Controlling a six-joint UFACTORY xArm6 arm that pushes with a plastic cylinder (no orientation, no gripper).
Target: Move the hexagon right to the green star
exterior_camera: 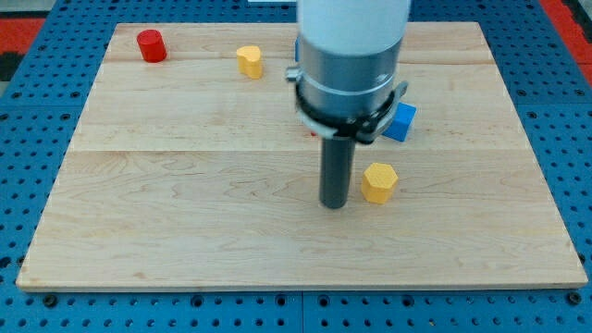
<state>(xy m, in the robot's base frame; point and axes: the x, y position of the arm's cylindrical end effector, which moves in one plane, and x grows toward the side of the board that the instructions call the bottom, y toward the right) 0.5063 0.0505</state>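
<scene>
Yellow is the colour to watch: the hexagon [379,181] lies near the middle of the bench [185,213], a little toward the view's right and bottom, and my tip [335,204] stands just beside it on its left, close but, as far as you can tell, not touching. You have no claw here, so there is nothing to open, close or grip with; the rod only shoves. Judge the hexagon as a small, stiff, light block that will slide easily on pale smooth wood and may turn if you catch it off-centre, so you should press on the flat face turned toward the tip, near its middle, and keep the push slow. You cannot see the green star anywhere: the arm's wide body hides a good part of the bench behind it, and the star may lie there, so settle its place before you commit to a line. A blue block [400,121] peeps out at the arm's right, above the hexagon and apart from it; its shape is partly hidden. A second yellow block [249,61] sits near the view's top, left of the arm, and a red cylinder [152,45] sits at the top left, both well apart from the hexagon. A speck of red shows under the arm's collar, too small to name. Around the hexagon, to the right and below, the wood gives you room to steer, with the bench edge well off.
</scene>
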